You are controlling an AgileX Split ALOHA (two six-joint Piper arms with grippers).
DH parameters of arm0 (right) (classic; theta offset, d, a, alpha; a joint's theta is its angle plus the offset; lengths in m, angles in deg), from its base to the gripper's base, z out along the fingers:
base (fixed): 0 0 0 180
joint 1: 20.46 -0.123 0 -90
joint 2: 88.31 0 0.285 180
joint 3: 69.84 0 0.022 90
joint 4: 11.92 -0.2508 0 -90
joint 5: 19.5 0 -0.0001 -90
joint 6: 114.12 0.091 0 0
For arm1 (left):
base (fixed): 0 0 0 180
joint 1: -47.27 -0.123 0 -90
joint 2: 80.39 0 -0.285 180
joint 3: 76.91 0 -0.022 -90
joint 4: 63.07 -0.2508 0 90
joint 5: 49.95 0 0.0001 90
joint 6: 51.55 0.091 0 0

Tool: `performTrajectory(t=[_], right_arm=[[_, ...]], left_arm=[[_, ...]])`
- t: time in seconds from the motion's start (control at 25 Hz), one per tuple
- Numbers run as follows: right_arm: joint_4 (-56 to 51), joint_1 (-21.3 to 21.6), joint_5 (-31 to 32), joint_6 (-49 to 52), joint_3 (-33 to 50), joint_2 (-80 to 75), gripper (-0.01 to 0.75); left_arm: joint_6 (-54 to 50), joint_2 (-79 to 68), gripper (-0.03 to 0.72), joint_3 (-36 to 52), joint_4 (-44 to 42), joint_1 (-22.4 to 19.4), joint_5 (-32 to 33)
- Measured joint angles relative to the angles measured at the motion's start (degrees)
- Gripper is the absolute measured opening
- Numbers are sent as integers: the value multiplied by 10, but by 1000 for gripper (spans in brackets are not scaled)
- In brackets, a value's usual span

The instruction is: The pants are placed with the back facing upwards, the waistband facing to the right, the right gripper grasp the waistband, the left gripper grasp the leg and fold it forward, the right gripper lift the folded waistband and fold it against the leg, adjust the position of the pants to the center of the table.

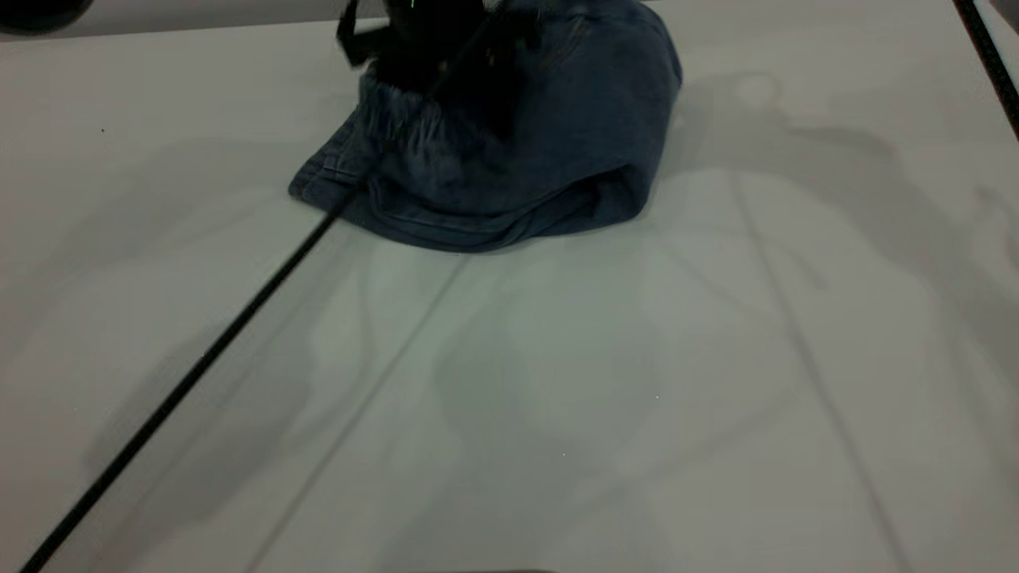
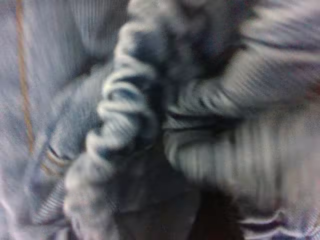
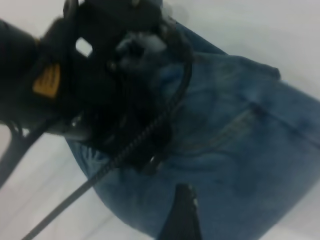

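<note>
Folded denim pants (image 1: 509, 159) lie bunched at the far edge of the desk (image 1: 557, 398), off centre. We judge the cloth soft, limp and moderately heavy: it will sag and slide under a pull, so the firmest hold is the thick elastic waistband (image 1: 406, 127) or a stitched hem. A dark gripper body, which we take for the left gripper (image 1: 434, 48), presses down onto the waistband from above; its wrist view is filled with gathered fabric, and we cannot tell whether it is clamped. The right gripper (image 3: 182, 215) hovers just above the denim; we cannot tell its state either. A black cable (image 1: 199, 366) crosses the desk.
</note>
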Motion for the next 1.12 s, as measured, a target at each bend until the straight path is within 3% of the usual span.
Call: performTrajectory(t=[0.2,0.52,0.8,1.0,1.12], right_arm=[[8,0,33,0,-15,41,563],[11,0,72,11,-22,141,563],[13,0,165,49,-22,243,563],[15,0,203,78,-23,324,563],[18,0,205,102,-23,375,563]], left_arm=[[30,25,456,-49,-1,0,0],[74,105,456,-53,-13,1,0],[87,191,456,-52,-59,1,0],[90,295,456,0,-70,1,0],[98,373,456,77,-71,1,0]])
